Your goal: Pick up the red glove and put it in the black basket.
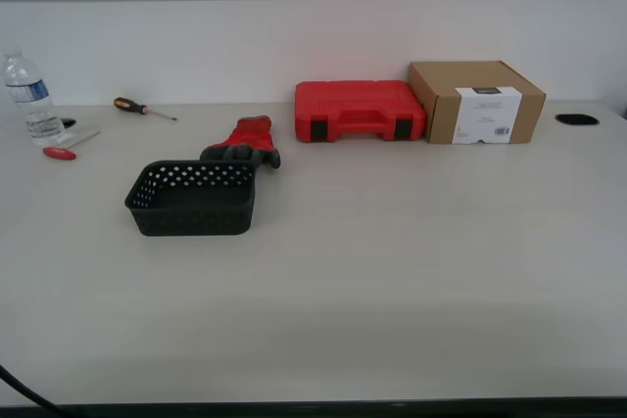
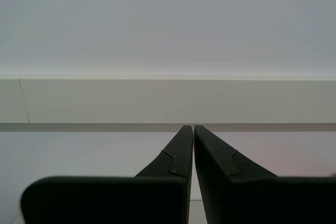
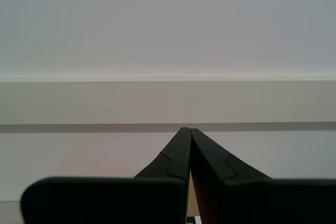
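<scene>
**Nothing started: glove lies behind basket**

My first tool (image 2: 191,129) and second tool (image 3: 186,130) both sit pressed together, empty, facing the wall. The red glove (image 1: 247,138) touches the black basket (image 1: 193,198) on its far-edge side of the surface (image 1: 392,271). Next, I judge: reach and spread over the glove.

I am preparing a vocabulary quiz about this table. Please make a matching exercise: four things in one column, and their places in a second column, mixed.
Things:
1. red glove
2. black basket
3. cardboard box
4. water bottle

Places:
A. far at the exterior view's left
B. touching the red case, on its exterior view's right
C. just behind the basket
D. nearest the camera of the four

Pairs: 1-C, 2-D, 3-B, 4-A
</scene>
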Robot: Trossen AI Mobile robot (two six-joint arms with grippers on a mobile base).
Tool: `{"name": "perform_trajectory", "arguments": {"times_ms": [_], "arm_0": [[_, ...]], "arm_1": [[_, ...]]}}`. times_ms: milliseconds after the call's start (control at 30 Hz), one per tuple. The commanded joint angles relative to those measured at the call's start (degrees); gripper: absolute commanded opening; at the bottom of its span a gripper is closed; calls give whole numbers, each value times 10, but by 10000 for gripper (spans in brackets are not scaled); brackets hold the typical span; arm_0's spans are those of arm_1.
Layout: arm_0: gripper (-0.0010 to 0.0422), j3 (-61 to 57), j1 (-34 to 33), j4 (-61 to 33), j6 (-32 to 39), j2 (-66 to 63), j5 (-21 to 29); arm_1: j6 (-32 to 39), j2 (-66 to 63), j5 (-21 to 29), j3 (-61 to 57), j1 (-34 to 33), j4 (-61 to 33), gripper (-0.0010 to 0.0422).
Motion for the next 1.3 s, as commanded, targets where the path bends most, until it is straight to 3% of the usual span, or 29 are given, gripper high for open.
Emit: {"name": "perform_trajectory", "arguments": {"times_ms": [33, 367, 467, 633, 833, 1100, 1300], "arm_0": [[0, 0, 0, 1, 2, 0, -1], [0, 0, 0, 1, 2, 0, -1], [0, 0, 0, 1, 2, 0, -1], [0, 0, 0, 1, 2, 0, -1], [0, 0, 0, 1, 2, 0, -1], [0, 0, 0, 0, 2, 0, -1], [0, 0, 0, 0, 2, 0, -1]], "arm_1": [[-1, 0, 0, 0, 0, 2, 0], [12, 0, -4, 11, 0, 7, 0], [-21, 1, -8, 37, 0, -7, 0], [-16, 86, 9, 162, 0, -232, 0], [68, 271, 138, 325, -5, -372, 0], [41, 454, 139, 517, -6, -528, 0], [44, 553, 143, 569, -10, -596, 0]]}}
